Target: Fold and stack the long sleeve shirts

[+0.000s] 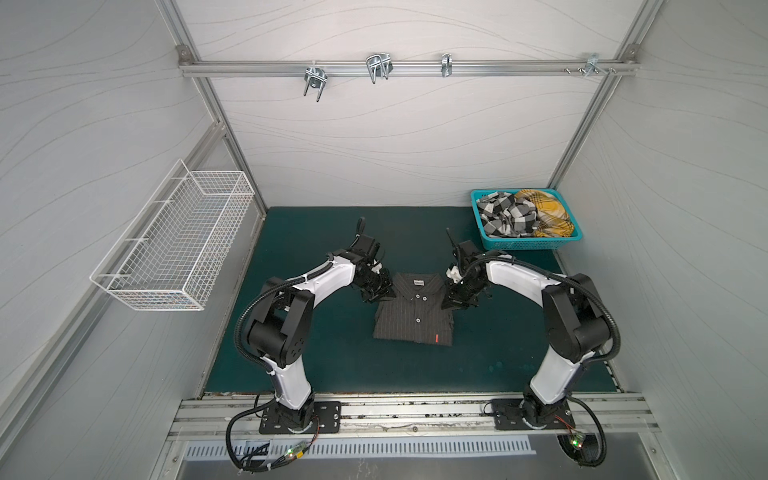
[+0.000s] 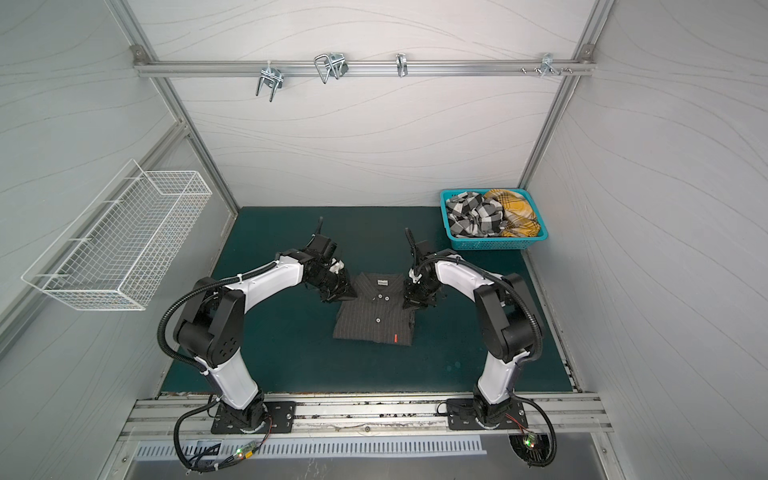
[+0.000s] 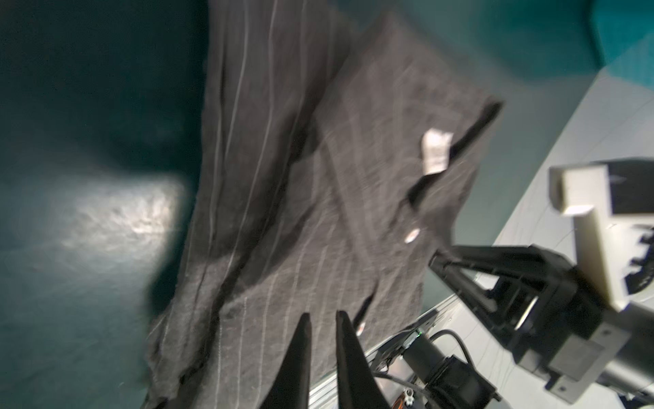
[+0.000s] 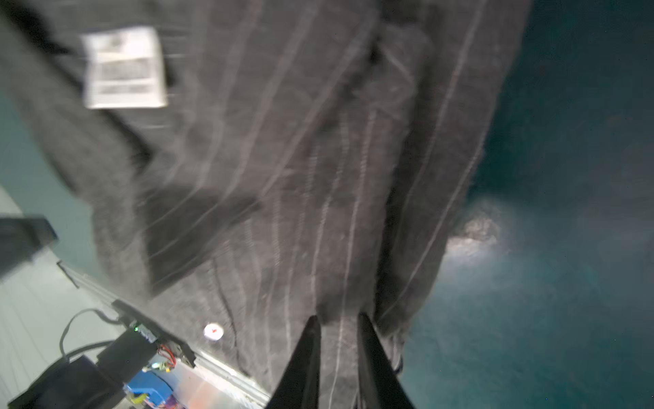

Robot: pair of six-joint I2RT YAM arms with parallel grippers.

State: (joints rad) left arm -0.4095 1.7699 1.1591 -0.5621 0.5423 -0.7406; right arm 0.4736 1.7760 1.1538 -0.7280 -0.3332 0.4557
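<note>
A white wire basket (image 1: 174, 245) hangs on the left wall. The left arm (image 1: 328, 278) arches elbow-up and reaches inward. The left fingers (image 3: 300, 354) stand a narrow slit apart at the shoulder of one charcoal grey pinstriped cloth shirt (image 1: 409, 320); I cannot tell whether they nip cloth. That shirt lies folded into a rough rectangle mid dark teal worktop (image 1: 324, 361), three pale buttons showing. The right arm (image 1: 515, 276) mirrors the pose. The right fingers (image 4: 308, 354) sit slightly apart at the opposite shoulder, grip unclear through blur. Far right, a teal plastic lattice basket (image 1: 525, 245) holds two crumpled shirts: a black-and-white checked shirt (image 1: 505, 218) and a mustard-yellow plaid shirt (image 1: 548, 212).
</note>
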